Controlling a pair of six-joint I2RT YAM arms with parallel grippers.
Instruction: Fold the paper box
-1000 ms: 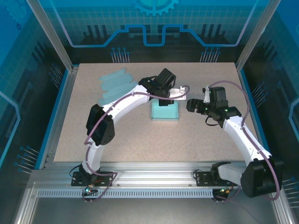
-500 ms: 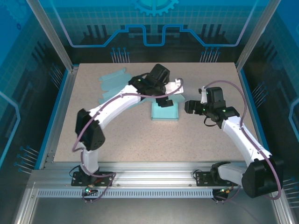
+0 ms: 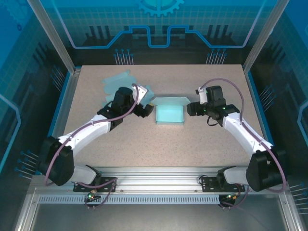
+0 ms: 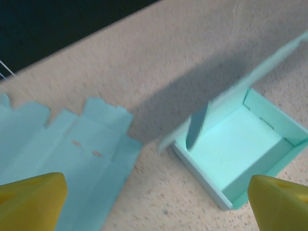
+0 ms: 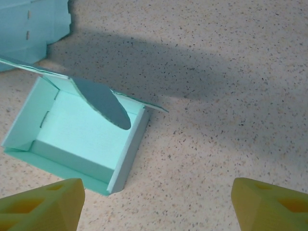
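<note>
L claw (image 3: 146,109) let go and backed off left of paper box (image 3: 169,114); now spread, empty. R claw (image 3: 190,109) also spread, moved in beside box's right. Box sits mid-surface (image 3: 192,144), lid flap up, so prob. closing remains.

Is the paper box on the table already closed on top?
No: in the right wrist view the paper box is open, its inner floor visible under a raised flap.
</note>
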